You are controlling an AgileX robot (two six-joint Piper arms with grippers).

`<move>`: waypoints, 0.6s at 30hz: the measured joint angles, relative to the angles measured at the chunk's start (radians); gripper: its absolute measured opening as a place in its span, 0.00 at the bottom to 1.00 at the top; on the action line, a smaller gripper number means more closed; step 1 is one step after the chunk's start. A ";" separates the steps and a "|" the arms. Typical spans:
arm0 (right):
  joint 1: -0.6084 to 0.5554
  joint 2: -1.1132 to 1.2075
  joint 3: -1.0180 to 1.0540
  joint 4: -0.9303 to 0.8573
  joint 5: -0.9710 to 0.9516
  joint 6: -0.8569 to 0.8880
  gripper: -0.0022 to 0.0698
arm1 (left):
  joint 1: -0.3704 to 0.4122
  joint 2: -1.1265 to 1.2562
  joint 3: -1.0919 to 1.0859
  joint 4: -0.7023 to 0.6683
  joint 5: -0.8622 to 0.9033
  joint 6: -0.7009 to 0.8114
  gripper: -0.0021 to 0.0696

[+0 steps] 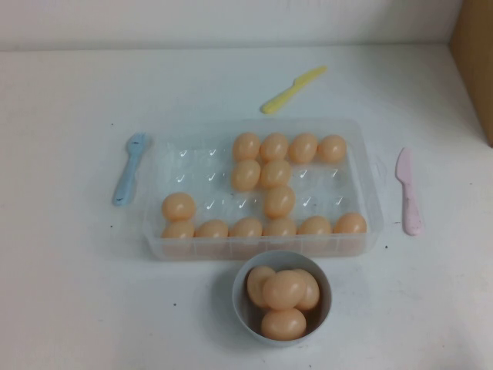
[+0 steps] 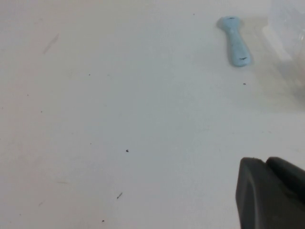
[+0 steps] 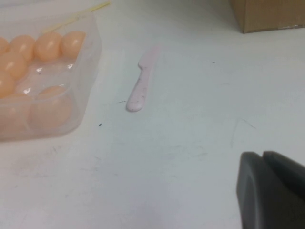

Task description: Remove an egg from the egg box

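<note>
Beside egg box (image 1: 368, 202), right gripper (image 3: 272, 191), left gripper (image 2: 271, 193)

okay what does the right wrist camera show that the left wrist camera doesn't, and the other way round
Only the right wrist view shows the pink knife, eggs inside the egg box, a cardboard box and the right gripper low over bare table. Only the left wrist view shows the blue fork and the left gripper over bare table. Both share the white table and some of the egg box, seen at the left wrist view's edge.
</note>
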 joint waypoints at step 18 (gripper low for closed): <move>0.000 0.000 0.000 0.193 -0.006 0.000 0.01 | 0.000 0.000 0.000 0.000 0.002 0.000 0.02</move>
